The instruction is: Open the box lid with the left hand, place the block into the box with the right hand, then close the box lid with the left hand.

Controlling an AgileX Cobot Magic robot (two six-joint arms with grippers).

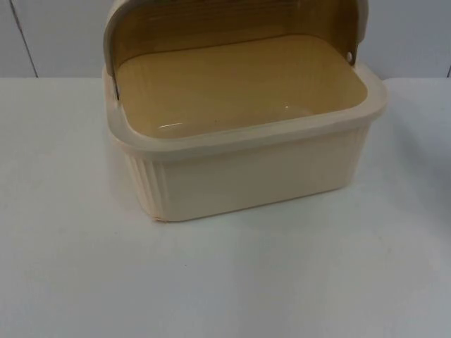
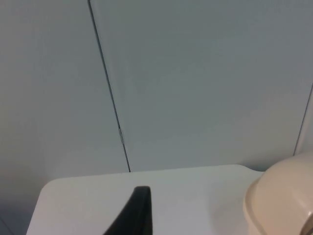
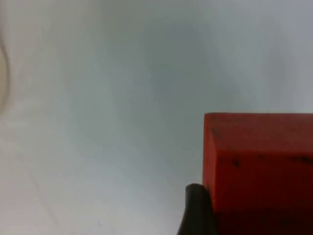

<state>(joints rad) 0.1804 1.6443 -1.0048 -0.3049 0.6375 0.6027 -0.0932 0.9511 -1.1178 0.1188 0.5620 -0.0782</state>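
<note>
The cream box (image 1: 246, 165) stands at the middle of the table with its cream lid (image 1: 232, 24) swung up and back, and its inside is bare. My left gripper (image 2: 137, 215) hangs over the table near the partition wall, with the box's rounded corner (image 2: 279, 200) off to its side. In the right wrist view a red block (image 3: 259, 166) sits very close, against a black fingertip (image 3: 195, 210). My right gripper (image 3: 254, 215) is shut on it above the white table.
The white table top (image 1: 225, 282) lies open in front of the box and on both its sides. The grey partition wall (image 2: 195, 83) closes off the back, and the table's edge (image 2: 44, 188) shows in the left wrist view.
</note>
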